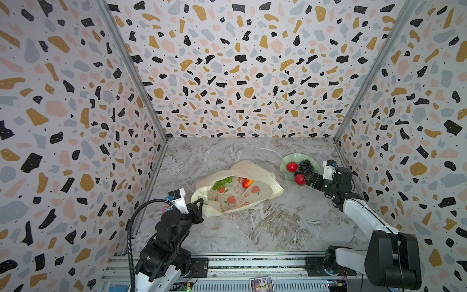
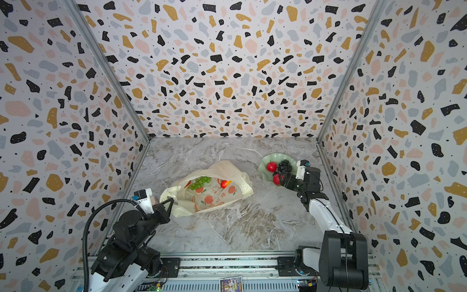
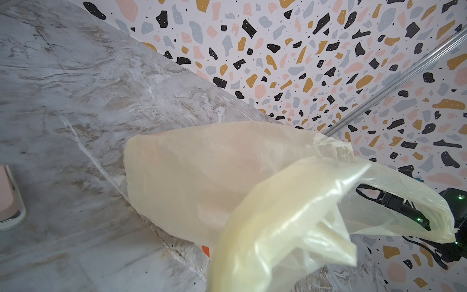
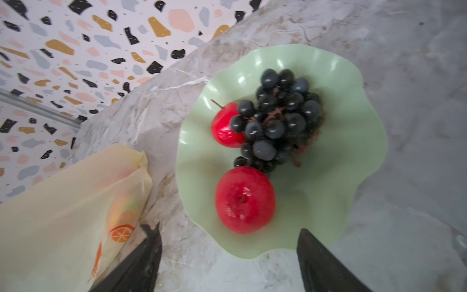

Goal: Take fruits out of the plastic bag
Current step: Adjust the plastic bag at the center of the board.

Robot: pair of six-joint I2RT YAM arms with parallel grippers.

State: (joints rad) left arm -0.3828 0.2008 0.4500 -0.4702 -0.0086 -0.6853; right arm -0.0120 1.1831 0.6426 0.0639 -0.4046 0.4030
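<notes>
The cream-yellow plastic bag [image 1: 240,196] [image 2: 214,199] lies mid-table, its mouth gaping. Inside it show green grapes [image 1: 222,182] and a red-yellow fruit [image 1: 248,182]. My left gripper [image 1: 199,202] is shut on the bag's near edge, and the film [image 3: 227,177] covers the middle of the left wrist view and hides the jaws. On the pale green dish [image 1: 286,159] [image 4: 353,151] rest dark grapes [image 1: 305,166] [image 4: 278,118] and two red apples [image 1: 292,166] [image 4: 245,199]. My right gripper [image 1: 307,178] [image 4: 227,229] stands open over the dish's near rim, holding nothing, the nearer apple just ahead of its fingers.
Terrazzo-patterned walls close in the marble table [image 1: 252,227] on three sides; the dish sits close to the right wall. A metal rail [image 1: 252,263] with the arm bases runs along the front edge.
</notes>
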